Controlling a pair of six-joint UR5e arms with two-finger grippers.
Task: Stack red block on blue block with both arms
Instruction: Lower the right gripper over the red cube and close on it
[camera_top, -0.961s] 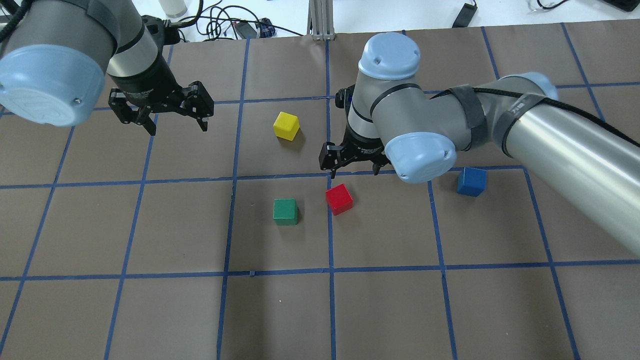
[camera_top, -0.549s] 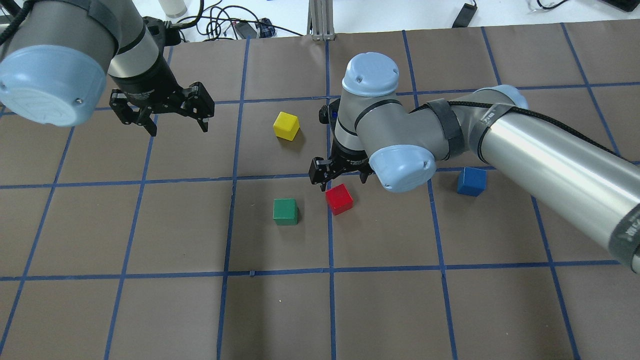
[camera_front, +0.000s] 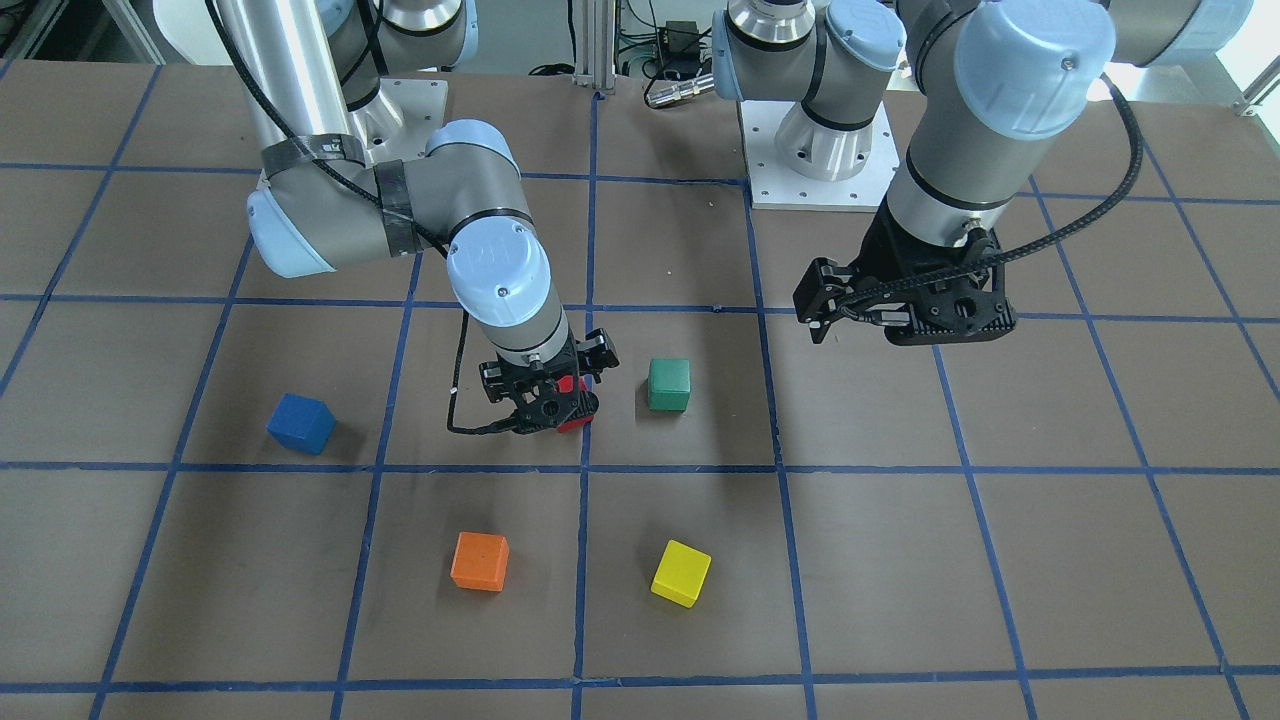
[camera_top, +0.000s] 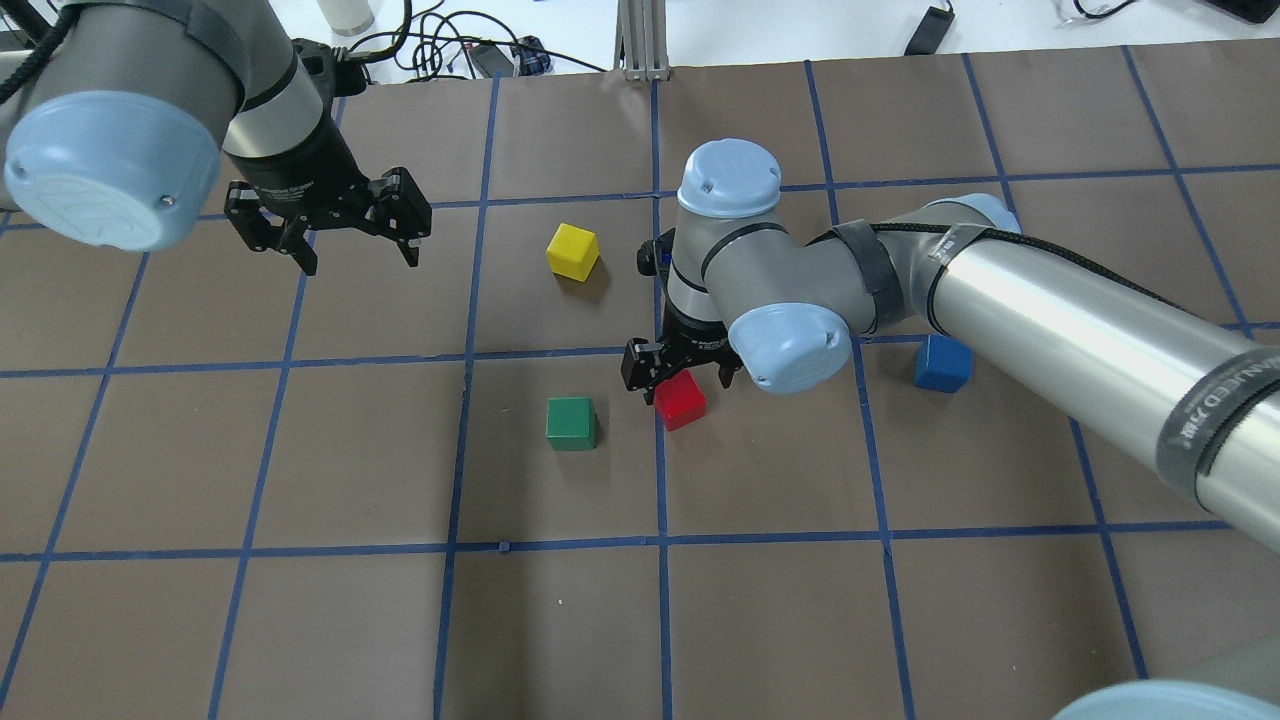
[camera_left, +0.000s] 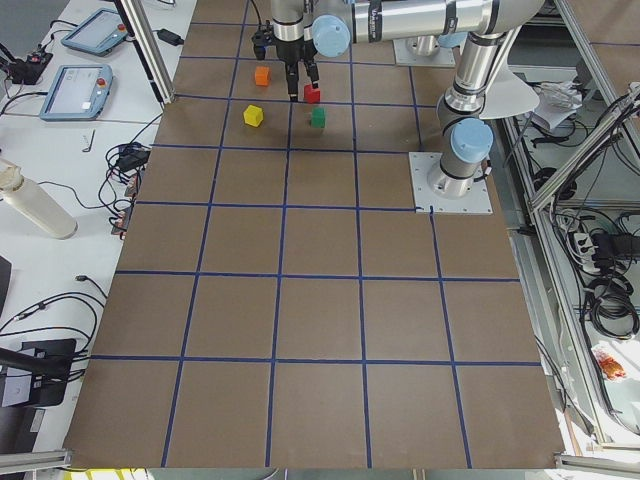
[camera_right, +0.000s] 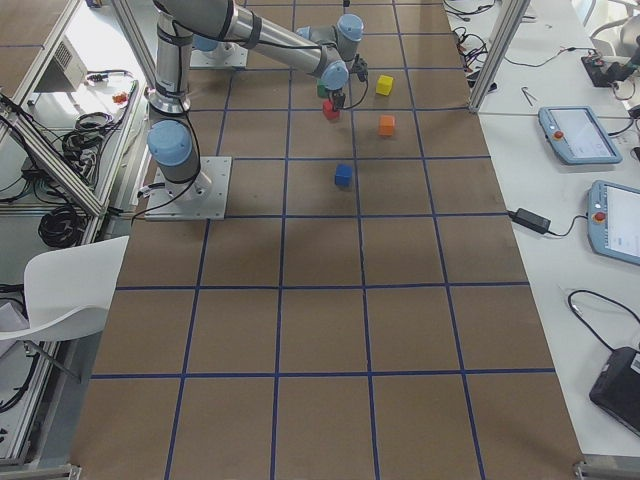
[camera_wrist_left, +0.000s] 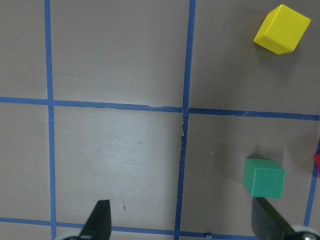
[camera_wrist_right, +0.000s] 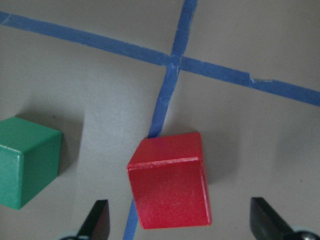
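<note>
Paper, brown and ruled into squares by blue tape, covers the table. Over it reaches the right arm, stretched long from the robot's right side toward the middle. The left arm hangs over the far left part of the grid.

The right gripper points straight down at the red block. Its jaws are spread wide, one finger on each side of the cube. In the right wrist view bare paper shows between each fingertip and the red faces, so it grips nothing. The left gripper is also spread wide and empty. It hovers above bare paper, well apart from every cube.

The red block is a small solid cube with matte faces and a paler line along one top edge. It rests flat on the table, turned a little askew to the grid. It straddles a tape line just beside a crossing of two lines.

The blue block is a cube of the same size, matte and slightly turned. It sits flat and alone in a square well off to the robot's right of the red one.

A green block lies near the red block on its other side. A yellow block and an orange block sit farther out from the robot.
</note>
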